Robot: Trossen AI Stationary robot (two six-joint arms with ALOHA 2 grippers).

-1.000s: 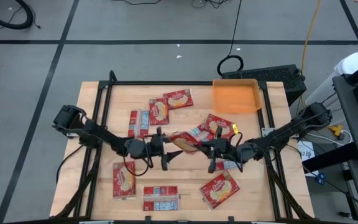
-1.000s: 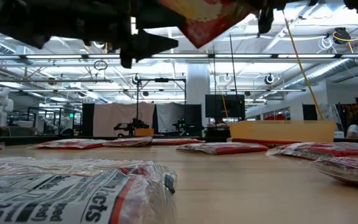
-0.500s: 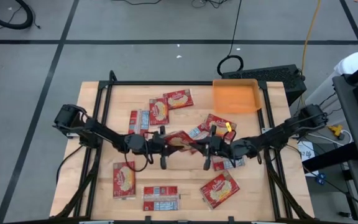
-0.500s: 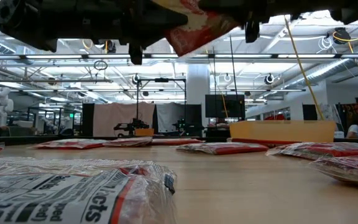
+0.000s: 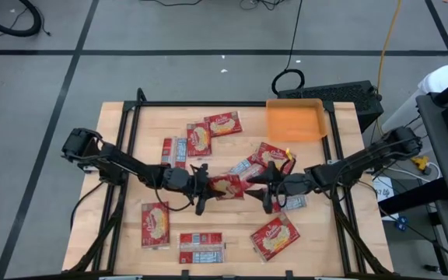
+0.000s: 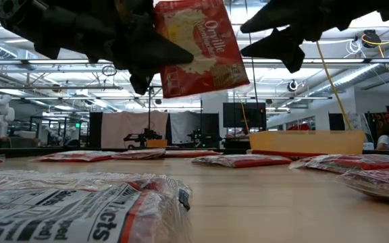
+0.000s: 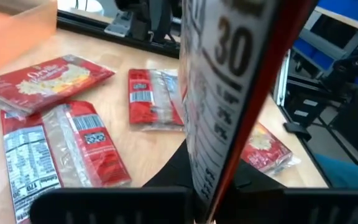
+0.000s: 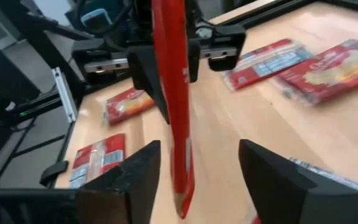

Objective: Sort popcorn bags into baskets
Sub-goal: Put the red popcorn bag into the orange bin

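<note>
Above the middle of the counter (image 5: 131, 132), the left hand (image 5: 202, 187) is clamped on a popcorn bag (image 5: 228, 187), holding it up off the wood. In the low view that bag (image 6: 201, 47) hangs clear of the surface, its cream-yellow picture face toward the camera and slightly tilted. The right hand (image 5: 264, 187) sits just to the right of the bag with its fingers (image 8: 272, 180) spread apart on either side of the bag's edge — not pinching it.

The other popcorn bags lie flat on the counter: a cluster toward the far middle (image 5: 208, 132), a few to the right behind the right hand (image 5: 274, 155), and three along the near edge (image 5: 201, 249). The orange basket (image 5: 295, 120) stands at the far right corner, with nothing in it.
</note>
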